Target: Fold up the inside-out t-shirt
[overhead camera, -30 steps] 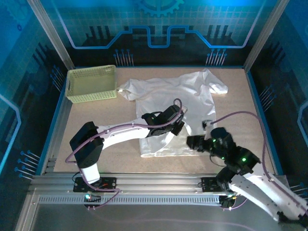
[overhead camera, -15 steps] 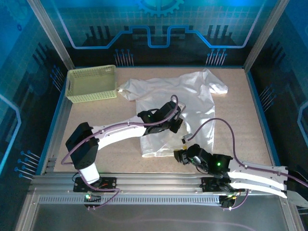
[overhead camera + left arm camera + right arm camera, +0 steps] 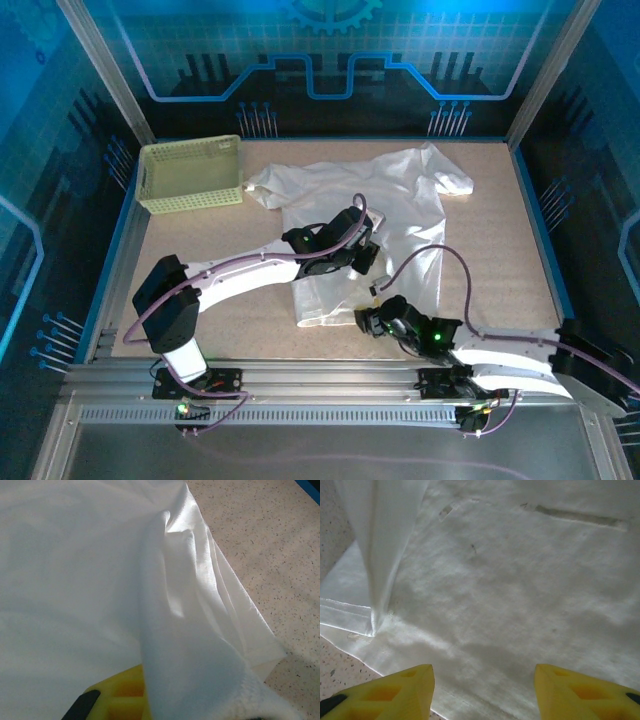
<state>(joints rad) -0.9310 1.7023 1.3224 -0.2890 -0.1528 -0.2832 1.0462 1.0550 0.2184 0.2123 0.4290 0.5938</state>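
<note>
White short-sleeved soft cloth t-shirt [image 3: 400,195] lay spread mid speckled beige tabletop [image 3: 500,270], sleeves toward the far side, surface wrinkled, a ridge of cloth raised where the left gripper [image 3: 365,258] was clamped on it, right gripper [image 3: 484,672] low over the near hem, yellow fingers spread apart

Pale yellow-green basket [image 3: 190,198] at table [image 3: 500,250] far-left corner.

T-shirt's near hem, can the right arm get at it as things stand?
Probably yes. The right pincer is open just short of the t-shirt, at its near hem, with nothing between them.
</note>
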